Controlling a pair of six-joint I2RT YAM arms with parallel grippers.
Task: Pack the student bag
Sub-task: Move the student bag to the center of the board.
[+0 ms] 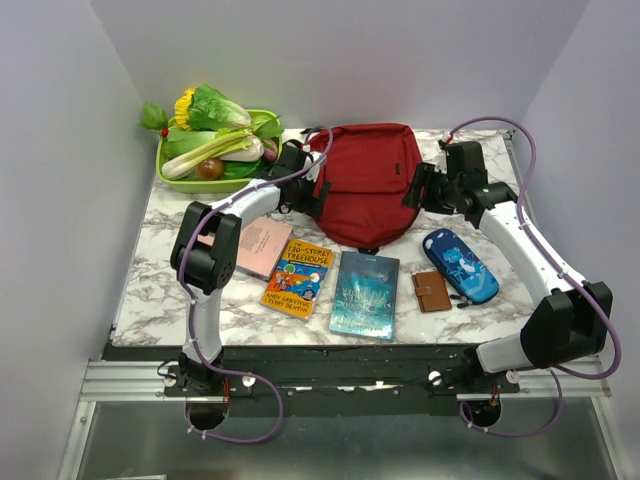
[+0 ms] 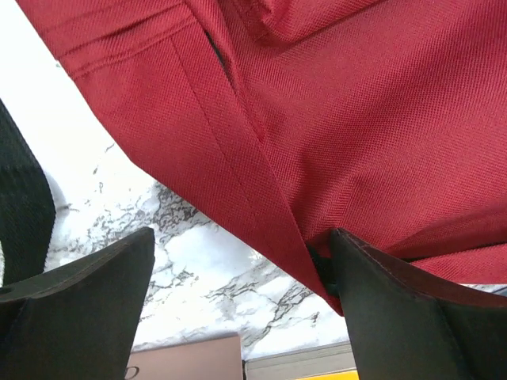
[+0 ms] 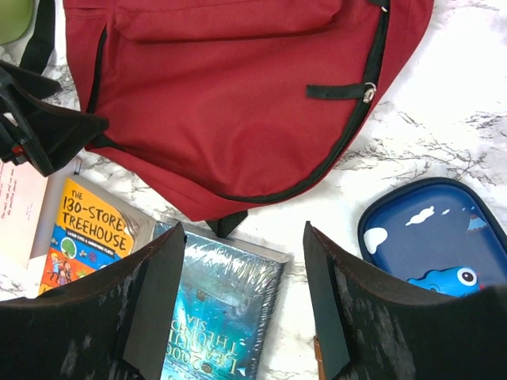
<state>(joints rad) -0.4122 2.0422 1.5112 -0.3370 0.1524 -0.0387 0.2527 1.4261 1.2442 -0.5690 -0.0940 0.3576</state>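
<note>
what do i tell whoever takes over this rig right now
Left gripper: jaws open, holding nothing, at the student bag's left edge.
Right gripper: jaws open, empty, at the bag's right side.
Bag lies flat mid-table, seemingly unopened.
Pink book, Treehouse book, blue-green book, wallet and pencil case lie on the table, nearer the arms.
Done: nothing packed. Left: open bag, load the items.

**Bright and even above, dark pincers up close**

From above, soft light falls evenly on my surface [image 1: 150, 290], and the shadows are faint. In my left wrist view the marble burns out to plain white at upper left. The weave of the bag [image 2: 380, 119] is sharp, but my left pincer [image 2: 242, 241] is dark and soft-edged. In my right wrist view the wrapped book [image 3: 218, 309] glints with glare, and my right pincer [image 3: 243, 233] is dim.
</note>
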